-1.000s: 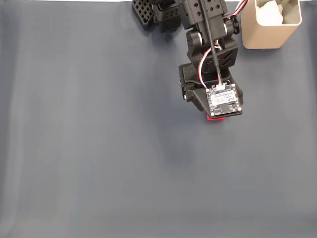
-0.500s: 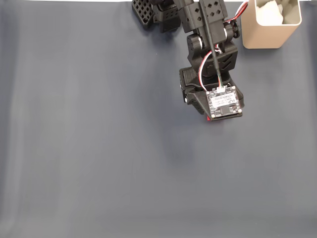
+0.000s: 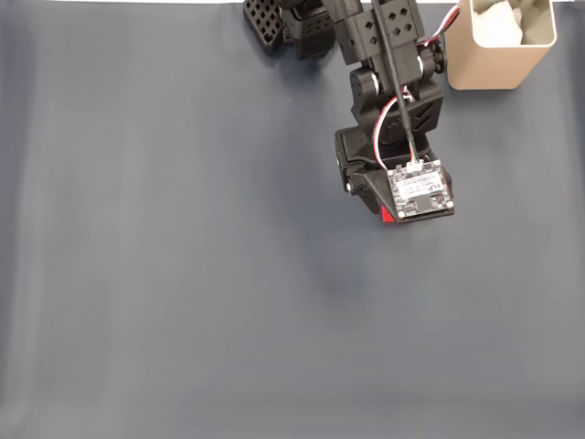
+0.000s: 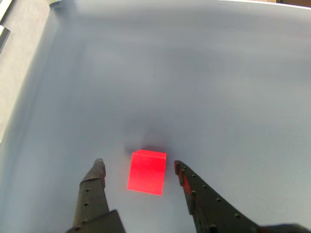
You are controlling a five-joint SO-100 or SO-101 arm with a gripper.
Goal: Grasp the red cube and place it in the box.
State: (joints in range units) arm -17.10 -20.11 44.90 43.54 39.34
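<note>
The red cube (image 4: 146, 172) rests on the dark grey mat between my two black fingers in the wrist view. My gripper (image 4: 138, 165) is open, with one fingertip on each side of the cube and a small gap at both. In the fixed view only a red sliver of the cube (image 3: 388, 216) peeks out under the wrist's camera board (image 3: 420, 190), which hides the fingers. The beige box (image 3: 484, 69) stands at the top right of the fixed view, well away from the cube.
The black arm (image 3: 388, 82) reaches down from its base at the top edge of the fixed view. A perforated black part (image 3: 263, 23) lies left of the base. The grey mat (image 3: 164, 274) stretches wide to the left and below.
The wrist has shifted slightly right and down over the cube, so more red shows beneath the camera board than a second ago.
</note>
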